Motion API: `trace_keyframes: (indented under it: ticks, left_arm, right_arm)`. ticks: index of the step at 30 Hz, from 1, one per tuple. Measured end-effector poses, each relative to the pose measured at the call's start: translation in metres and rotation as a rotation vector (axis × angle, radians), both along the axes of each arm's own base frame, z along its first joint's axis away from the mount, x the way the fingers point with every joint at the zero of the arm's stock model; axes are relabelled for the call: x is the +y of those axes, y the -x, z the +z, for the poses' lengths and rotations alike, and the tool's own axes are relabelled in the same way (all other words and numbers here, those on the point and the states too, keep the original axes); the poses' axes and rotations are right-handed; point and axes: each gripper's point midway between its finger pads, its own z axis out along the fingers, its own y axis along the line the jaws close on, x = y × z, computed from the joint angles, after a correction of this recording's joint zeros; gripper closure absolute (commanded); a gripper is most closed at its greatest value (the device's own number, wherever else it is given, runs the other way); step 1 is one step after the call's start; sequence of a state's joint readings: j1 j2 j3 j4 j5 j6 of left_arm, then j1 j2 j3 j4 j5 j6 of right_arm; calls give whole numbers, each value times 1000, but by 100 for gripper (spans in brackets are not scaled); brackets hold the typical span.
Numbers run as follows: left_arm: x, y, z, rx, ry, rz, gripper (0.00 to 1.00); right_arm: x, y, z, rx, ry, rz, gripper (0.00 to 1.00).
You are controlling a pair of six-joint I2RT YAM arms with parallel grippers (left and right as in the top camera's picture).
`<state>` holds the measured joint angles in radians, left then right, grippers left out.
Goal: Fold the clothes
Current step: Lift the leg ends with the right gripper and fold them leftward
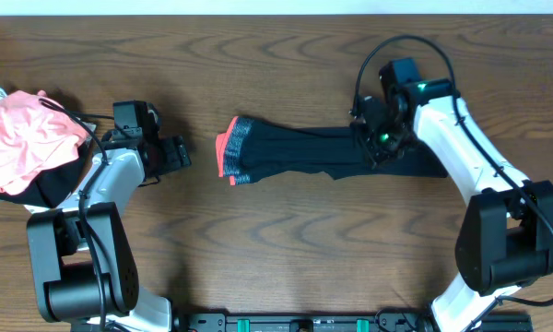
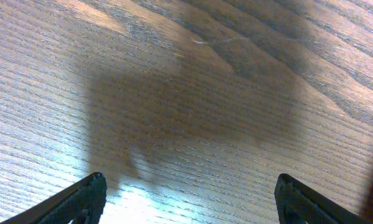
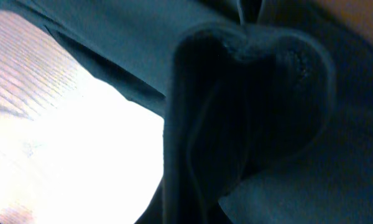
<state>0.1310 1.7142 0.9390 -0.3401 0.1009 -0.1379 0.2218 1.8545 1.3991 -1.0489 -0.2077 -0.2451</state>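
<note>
Left gripper (image 1: 170, 154) sits at the left of the frame, jaws spread wide over bare wooden table (image 1: 286, 249), nothing between them; its wrist view shows only wood grain and shadow. Over on the right, the right gripper (image 1: 378, 138) is holding part of the leggings (image 1: 295, 152) up off the table, jaws closed tight, pinching a bunched fold of dark fabric that fills its wrist view. The rest of the leggings lies flat across the middle of the frame, grey waistband (image 1: 232, 152) with its coral edge pointing left, legs running right under that arm. At the far left edge, a crumpled pink cloth (image 1: 18, 138) lies on something black.
</note>
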Motion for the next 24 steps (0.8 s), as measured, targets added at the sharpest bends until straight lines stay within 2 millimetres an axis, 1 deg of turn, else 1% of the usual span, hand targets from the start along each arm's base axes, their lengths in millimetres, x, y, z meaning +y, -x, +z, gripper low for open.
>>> trace_keyframes:
  ticks: [3,6,9,13,14,15,18,21,24]
  left_arm:
    - [0,0,0,1,0,0,13]
    - [0,0,0,0,0,0,14]
    - [0,0,0,0,0,0,13]
    - [0,0,0,0,0,0,14]
    - [0,0,0,0,0,0,14]
    - [0,0,0,0,0,0,13]
    - [0,0,0,0,0,0,13]
    - [0,0,0,0,0,0,14]
    - [0,0,0,0,0,0,13]
  right_arm:
    - [6,3,-10,-3,2,13,99]
    - [13,2,-15,-24,-4,26,99]
    - [25,-6,-14,-68,-20,46,99]
    - [47,-10,-11,-117,-39,91,99]
    - [50,-11,-11,-123,-41,97,99]
    - [60,-10,-10,-137,-50,114,99]
    - [77,-10,-8,-162,-66,136,98]
    - [88,-9,-7,-174,-78,152,98]
    - [93,-6,-7,-173,-81,156,97]
